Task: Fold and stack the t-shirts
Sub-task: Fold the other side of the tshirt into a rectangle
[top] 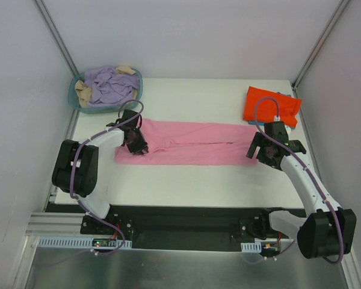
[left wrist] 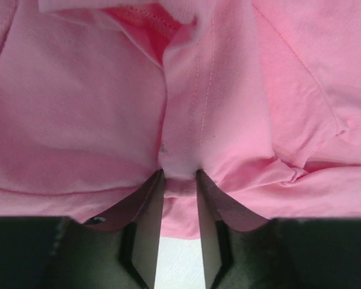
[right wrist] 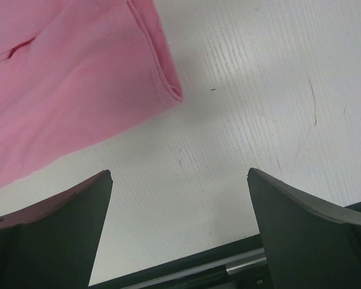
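Observation:
The light pink t-shirt [top: 192,143] lies folded into a long strip across the middle of the table. At its left end, my left gripper [top: 136,144] has narrowed its jaws on a bunched fold of the pink t-shirt [left wrist: 186,108], which is pinched between the fingertips [left wrist: 151,198]. My right gripper [top: 260,150] hovers wide open just off the strip's right end, over bare table, with the shirt's folded corner [right wrist: 78,90] up and to its left. The orange-red t-shirt [top: 271,105] lies folded at the back right, with a teal-blue edge [top: 293,122] showing under it.
A round teal basket [top: 74,96] holding lavender and beige clothes stands at the back left corner. The table's near edge and a black rail [right wrist: 186,271] run just below my right gripper [right wrist: 179,174]. White walls close in the table on three sides.

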Controlling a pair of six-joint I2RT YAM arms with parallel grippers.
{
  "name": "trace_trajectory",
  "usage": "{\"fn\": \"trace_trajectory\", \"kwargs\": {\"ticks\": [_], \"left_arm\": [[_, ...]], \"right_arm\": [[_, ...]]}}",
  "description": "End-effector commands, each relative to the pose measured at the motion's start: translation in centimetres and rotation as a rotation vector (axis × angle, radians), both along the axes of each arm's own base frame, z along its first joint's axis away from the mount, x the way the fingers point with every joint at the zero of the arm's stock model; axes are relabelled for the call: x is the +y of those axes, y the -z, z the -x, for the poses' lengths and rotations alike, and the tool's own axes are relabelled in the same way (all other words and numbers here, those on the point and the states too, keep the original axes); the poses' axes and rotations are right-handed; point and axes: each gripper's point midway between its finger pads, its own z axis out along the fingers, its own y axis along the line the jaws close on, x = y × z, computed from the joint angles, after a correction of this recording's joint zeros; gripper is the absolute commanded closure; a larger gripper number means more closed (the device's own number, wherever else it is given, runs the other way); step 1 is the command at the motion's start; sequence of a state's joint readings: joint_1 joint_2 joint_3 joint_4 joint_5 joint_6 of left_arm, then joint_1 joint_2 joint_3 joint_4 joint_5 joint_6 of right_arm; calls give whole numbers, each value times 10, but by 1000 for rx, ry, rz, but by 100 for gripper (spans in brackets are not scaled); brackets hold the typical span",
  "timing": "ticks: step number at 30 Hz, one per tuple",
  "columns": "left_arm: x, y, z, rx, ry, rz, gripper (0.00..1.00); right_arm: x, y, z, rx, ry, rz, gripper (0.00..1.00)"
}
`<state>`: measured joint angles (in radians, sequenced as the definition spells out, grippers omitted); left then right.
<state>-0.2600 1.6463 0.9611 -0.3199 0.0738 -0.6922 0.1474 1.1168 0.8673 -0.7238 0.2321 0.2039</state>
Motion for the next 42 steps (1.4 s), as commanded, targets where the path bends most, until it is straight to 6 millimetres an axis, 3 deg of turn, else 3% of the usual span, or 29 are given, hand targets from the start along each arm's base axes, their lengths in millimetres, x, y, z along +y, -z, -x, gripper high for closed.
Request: {"fn": "trace_trajectory", "kwargs": {"ticks": [1,4,5,9,18,30,35,38,42], "left_arm": [[0,-1,-9,2,-2,-2,80],[1,5,-7,20,-4,-11,92],[1,5,-8,17,-5,-13,100],[1,-3,-13,-9,0,-14,100],[0,-41,-38,-136,40,-25,100],[-25,-46,-76,-165,145,-5,100],[-42,-33,-95,-187,292,-85,100],[-57,-32,-105,-204,366,-91,93],[-67,-29,-108,-212,433,-113,72]], "right_arm": [[-6,0,0,-2,1,36,1],[-8,0,0,-1,9,43,1],[-8,1,0,3,10,45,1],[-8,1,-1,5,10,45,0],[-5,2,-1,6,-3,31,1],[-7,2,-2,6,-3,42,0],[-7,5,-3,16,-6,48,1],[-7,4,-4,16,-6,50,0],[-7,4,-4,14,-6,54,0]]}}
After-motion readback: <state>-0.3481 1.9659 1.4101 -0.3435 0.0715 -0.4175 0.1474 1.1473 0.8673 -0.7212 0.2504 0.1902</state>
